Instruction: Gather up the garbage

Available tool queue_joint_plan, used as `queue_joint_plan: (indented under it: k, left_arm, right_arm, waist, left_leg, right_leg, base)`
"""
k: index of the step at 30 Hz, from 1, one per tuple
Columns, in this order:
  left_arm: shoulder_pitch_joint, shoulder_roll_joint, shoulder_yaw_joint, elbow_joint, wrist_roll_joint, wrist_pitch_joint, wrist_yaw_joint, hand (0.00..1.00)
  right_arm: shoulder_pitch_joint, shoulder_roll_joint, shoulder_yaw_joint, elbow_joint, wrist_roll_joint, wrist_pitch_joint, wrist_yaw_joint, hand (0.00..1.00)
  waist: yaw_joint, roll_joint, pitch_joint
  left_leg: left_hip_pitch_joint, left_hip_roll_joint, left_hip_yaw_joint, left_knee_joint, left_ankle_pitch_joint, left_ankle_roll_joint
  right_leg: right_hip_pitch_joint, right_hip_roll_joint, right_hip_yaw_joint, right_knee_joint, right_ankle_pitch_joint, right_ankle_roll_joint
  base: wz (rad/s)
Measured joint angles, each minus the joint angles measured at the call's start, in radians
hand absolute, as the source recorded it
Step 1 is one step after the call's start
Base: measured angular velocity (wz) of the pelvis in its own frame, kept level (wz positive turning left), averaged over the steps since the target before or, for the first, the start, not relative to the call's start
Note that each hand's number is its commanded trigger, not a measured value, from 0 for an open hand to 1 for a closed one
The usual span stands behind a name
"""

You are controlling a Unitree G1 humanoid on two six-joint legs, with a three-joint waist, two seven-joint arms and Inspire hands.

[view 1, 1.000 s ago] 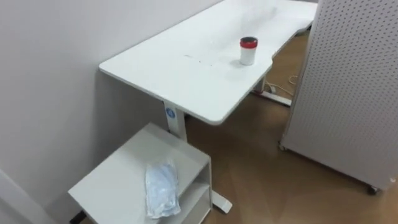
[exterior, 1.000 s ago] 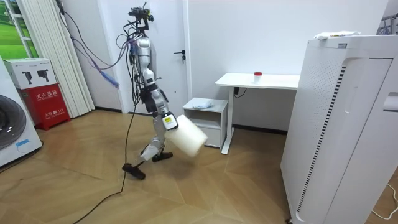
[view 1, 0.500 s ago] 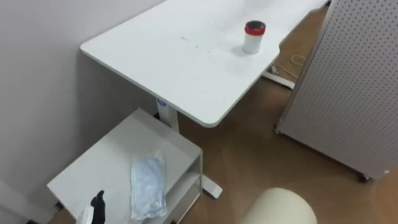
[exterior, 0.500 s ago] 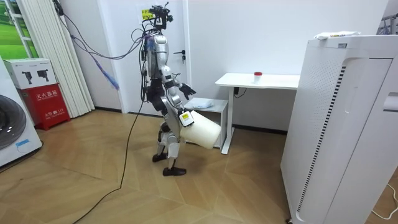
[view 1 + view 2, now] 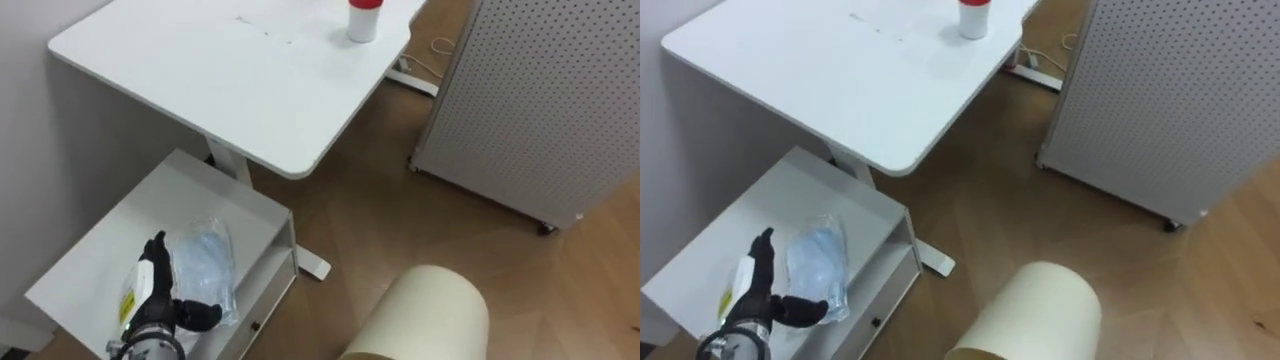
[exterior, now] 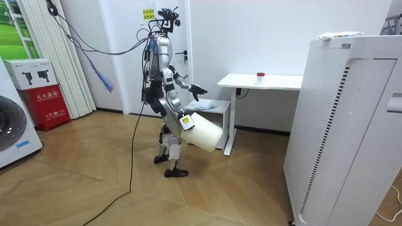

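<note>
Since half a second ago the left robot hand (image 5: 150, 292) has come up from the near edge of the low white cabinet (image 5: 110, 235) and now hangs over its top, fingers straight and thumb spread toward the garbage, gripping nothing. The garbage, a crumpled clear plastic bag (image 5: 202, 268), lies on the cabinet top toward its near right edge, just beside the hand; the thumb tip overlaps the bag's near end, but whether it touches cannot be told. The cream waste bin (image 5: 432, 312) hangs tipped at the robot's right side over the wooden floor. The right robot hand (image 6: 181, 119) is at the bin's rim, and its fingers clasp that rim. Behind the cabinet stands the table (image 5: 200, 80), with a red-lidded cup (image 5: 364, 18) near its far right edge. A perforated white panel (image 5: 540, 90) stands to the right. The step in hand looks like the reach for the bag. The next move probably calls for shifting the hand right over the bag, lowering it and closing round the loose plastic, then carrying it across to the bin's mouth.
</note>
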Motion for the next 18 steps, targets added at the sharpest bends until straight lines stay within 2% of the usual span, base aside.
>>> queue_joint_plan:
  k: [3, 6, 8, 12, 14, 16, 18]
  left_arm:
    - [-0.026, 0.009, -0.029, 0.000, -0.001, 0.000, 0.028, 0.00]
    - [-0.041, 0.010, -0.057, 0.001, 0.005, 0.000, 0.037, 0.00]
    - [-0.063, 0.010, -0.060, 0.014, 0.013, 0.000, 0.045, 0.00]
    - [-0.097, 0.026, -0.086, 0.048, 0.029, 0.005, 0.059, 0.00]
    - [-0.098, 0.028, -0.096, 0.065, 0.043, 0.023, 0.060, 0.00]
    - [-0.100, 0.034, -0.110, 0.074, 0.052, 0.039, 0.060, 0.00]
    - [-0.105, 0.035, -0.133, 0.082, 0.064, 0.059, 0.059, 0.00]
  right_arm:
    - [-0.023, -0.001, 0.005, -0.007, 0.007, -0.005, -0.001, 1.00]
    - [-0.031, -0.004, 0.021, -0.016, 0.030, -0.008, -0.007, 1.00]
    - [-0.033, -0.005, 0.025, -0.030, 0.042, -0.012, -0.011, 1.00]
    - [-0.047, -0.007, 0.028, -0.043, 0.043, -0.011, -0.014, 1.00]
    - [-0.047, -0.014, 0.035, -0.067, 0.046, -0.009, -0.018, 1.00]
    - [-0.050, -0.022, 0.037, -0.084, 0.056, -0.007, -0.018, 1.00]
    - [-0.051, -0.028, 0.037, -0.089, 0.090, -0.002, -0.022, 1.00]
  waist:
    - [-0.003, 0.004, 0.0028]
    - [-0.005, 0.006, 0.0037]
    - [-0.020, 0.006, 0.0045]
    - [-0.036, 0.011, 0.0096]
    - [-0.047, 0.012, 0.0103]
    - [-0.058, 0.019, 0.0135]
    - [-0.058, 0.019, 0.0138]
  left_leg:
    - [-0.055, 0.020, 0.000, 0.040, -0.005, -0.008]
    - [-0.073, 0.028, 0.000, 0.055, -0.008, -0.013]
    - [-0.095, 0.030, -0.001, 0.073, -0.009, -0.016]
    - [-0.144, 0.044, 0.006, 0.115, -0.022, -0.018]
    - [-0.175, 0.047, 0.007, 0.136, -0.026, -0.021]
    - [-0.206, 0.047, 0.000, 0.159, -0.029, -0.022]
    - [-0.245, 0.058, -0.002, 0.186, -0.033, -0.025]
  right_leg:
    - [-0.047, 0.014, 0.000, 0.017, 0.007, -0.010]
    - [-0.068, 0.017, -0.002, 0.034, 0.005, -0.017]
    - [-0.091, 0.016, -0.001, 0.055, 0.001, -0.024]
    - [-0.142, 0.023, 0.009, 0.082, -0.001, -0.032]
    - [-0.172, 0.028, 0.023, 0.098, -0.004, -0.039]
    - [-0.196, 0.030, 0.018, 0.110, -0.006, -0.042]
    - [-0.229, 0.032, 0.014, 0.125, -0.010, -0.049]
  base:
    - [-0.08]
    - [-0.04]
    - [0.00]
    - [-0.11]
    - [-0.12]
    - [0.03]
    - [0.02]
